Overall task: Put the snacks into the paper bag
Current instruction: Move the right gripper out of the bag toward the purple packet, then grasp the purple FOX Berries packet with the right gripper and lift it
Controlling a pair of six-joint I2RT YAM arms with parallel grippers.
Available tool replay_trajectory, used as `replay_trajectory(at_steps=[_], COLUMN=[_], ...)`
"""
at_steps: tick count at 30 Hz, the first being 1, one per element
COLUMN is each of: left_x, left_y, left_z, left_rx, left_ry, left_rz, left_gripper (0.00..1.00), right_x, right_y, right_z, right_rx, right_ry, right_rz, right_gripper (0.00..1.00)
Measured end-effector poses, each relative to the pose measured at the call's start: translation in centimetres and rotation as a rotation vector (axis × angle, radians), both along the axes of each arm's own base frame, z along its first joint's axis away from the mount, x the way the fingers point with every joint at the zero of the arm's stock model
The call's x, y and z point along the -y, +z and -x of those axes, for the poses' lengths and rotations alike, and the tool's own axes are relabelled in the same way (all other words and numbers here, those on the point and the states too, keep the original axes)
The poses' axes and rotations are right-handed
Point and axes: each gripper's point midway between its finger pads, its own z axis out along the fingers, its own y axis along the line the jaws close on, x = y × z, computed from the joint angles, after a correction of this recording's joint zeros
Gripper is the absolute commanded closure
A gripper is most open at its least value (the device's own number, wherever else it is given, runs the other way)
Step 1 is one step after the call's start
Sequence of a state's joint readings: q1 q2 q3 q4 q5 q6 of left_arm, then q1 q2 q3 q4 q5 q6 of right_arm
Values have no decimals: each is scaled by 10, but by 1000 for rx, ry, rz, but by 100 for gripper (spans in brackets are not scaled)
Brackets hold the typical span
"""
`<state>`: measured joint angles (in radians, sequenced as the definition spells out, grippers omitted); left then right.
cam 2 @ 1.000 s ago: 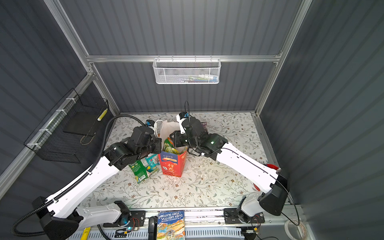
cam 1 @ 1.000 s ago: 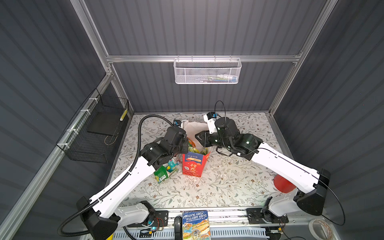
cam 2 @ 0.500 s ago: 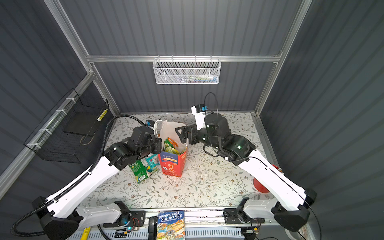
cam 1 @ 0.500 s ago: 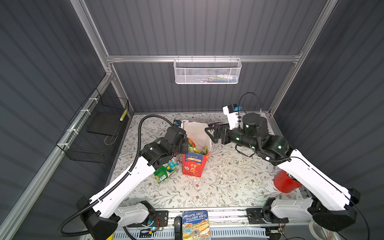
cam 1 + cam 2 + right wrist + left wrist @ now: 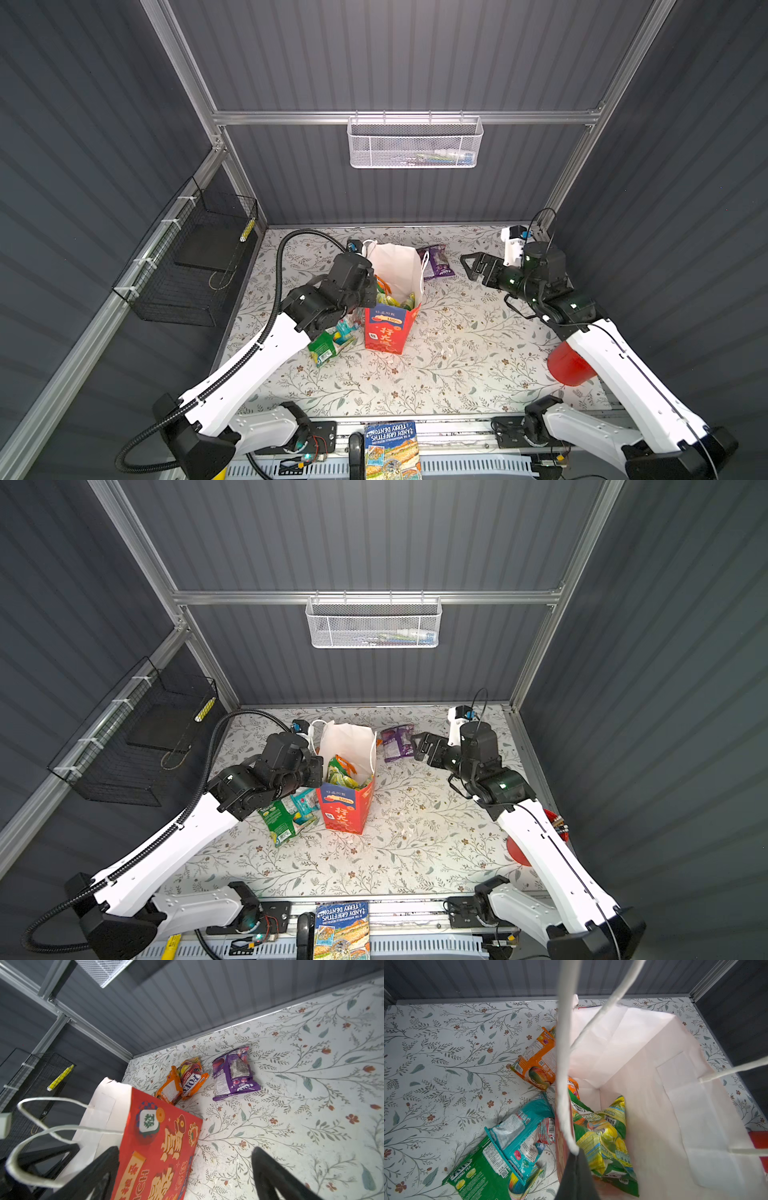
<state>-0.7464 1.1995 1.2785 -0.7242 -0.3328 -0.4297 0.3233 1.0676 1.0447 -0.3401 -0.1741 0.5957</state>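
The paper bag (image 5: 390, 332) (image 5: 345, 812) stands upright mid-table, red with gold characters, white inside (image 5: 654, 1084). My left gripper (image 5: 368, 286) (image 5: 576, 1157) is shut on its left rim by a white cord handle. Green-yellow snacks (image 5: 395, 300) (image 5: 604, 1136) lie inside. My right gripper (image 5: 467, 266) (image 5: 185, 1151) hangs open and empty to the right of the bag, near a purple packet (image 5: 436, 262) (image 5: 234, 1073). Orange packets (image 5: 182, 1082) (image 5: 537, 1059) lie behind the bag. A green packet (image 5: 477, 1174) and a teal one (image 5: 519, 1136) lie at its left.
A red cup (image 5: 567, 368) stands at the right edge behind my right arm. A blue book (image 5: 390, 451) lies on the front rail. A black wire basket (image 5: 191, 257) hangs on the left wall and a white mesh basket (image 5: 413, 143) on the back wall.
My right gripper has pulled back from over the bag's mouth towards the right and has opened wide. The left gripper and the bag have stayed put.
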Motion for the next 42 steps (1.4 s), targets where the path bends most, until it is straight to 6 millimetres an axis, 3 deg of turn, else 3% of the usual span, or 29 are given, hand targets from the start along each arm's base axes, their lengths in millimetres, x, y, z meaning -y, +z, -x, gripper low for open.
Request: replay_trajectory(at_steps=[8,18,27,32,42], left_x=[0,0,-1,-1,-1], left_y=[0,0,0,0,0], left_z=[0,0,0,-1,-1], left_rx=[0,1,5,5,6], left_ry=[-1,-2,-1,0,-1], left_rz=[0,-3,-8,-9,-11], left_gripper=[100,100,100,100,100], right_x=[24,31,17,11,-4], right_y=[-105,-193,-222,-237,-240], right_z=[-50,-102,-139,-149,-180], right_rx=[-231,-396,-425,-456,-444], right_ry=[-63,-37,47,68,138], right_rz=[-112,-234,-306,-334,-399], right_gripper=[1,1,1,1,9])
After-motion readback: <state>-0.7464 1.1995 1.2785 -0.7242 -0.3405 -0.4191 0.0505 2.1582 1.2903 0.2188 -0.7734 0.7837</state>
